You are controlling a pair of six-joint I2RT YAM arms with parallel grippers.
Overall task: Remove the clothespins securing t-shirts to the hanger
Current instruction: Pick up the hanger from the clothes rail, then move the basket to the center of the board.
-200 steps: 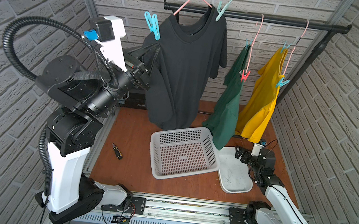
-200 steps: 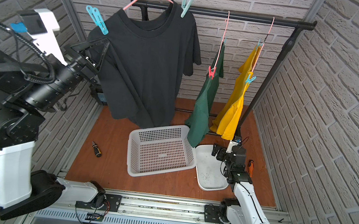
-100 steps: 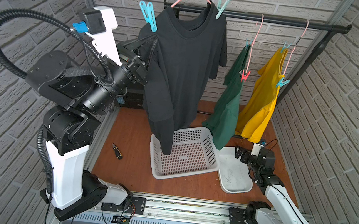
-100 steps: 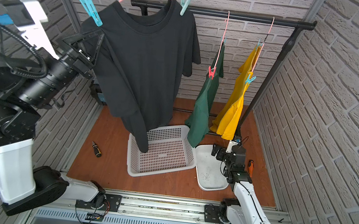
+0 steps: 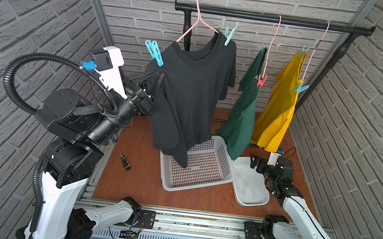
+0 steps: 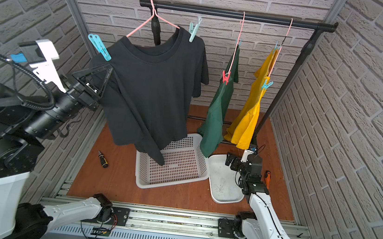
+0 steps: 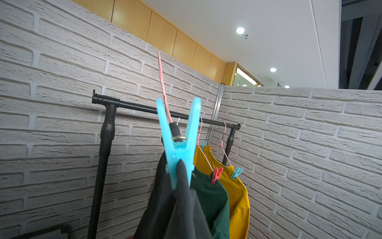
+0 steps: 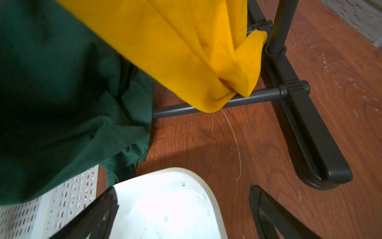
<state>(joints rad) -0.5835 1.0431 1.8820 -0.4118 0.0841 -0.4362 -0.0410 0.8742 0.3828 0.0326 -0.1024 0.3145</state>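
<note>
Just below the teal clothespin [image 5: 154, 52], the left tool [image 5: 161, 77] pinches the black t-shirt [image 5: 195, 96]; the right tool [image 5: 254, 162] stands spread.

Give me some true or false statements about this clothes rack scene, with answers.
1. The red clothespin grips the green t-shirt. True.
2. The yellow t-shirt lies on the floor. False: it hangs from the rail.
3. The right gripper has its fingers shut. False: they stand open above the white tray.
4. The left gripper is shut on the black t-shirt. True.
5. The black t-shirt has no clothespins. False: a teal clothespin clips the shoulder near the left gripper, another the far one.
</note>
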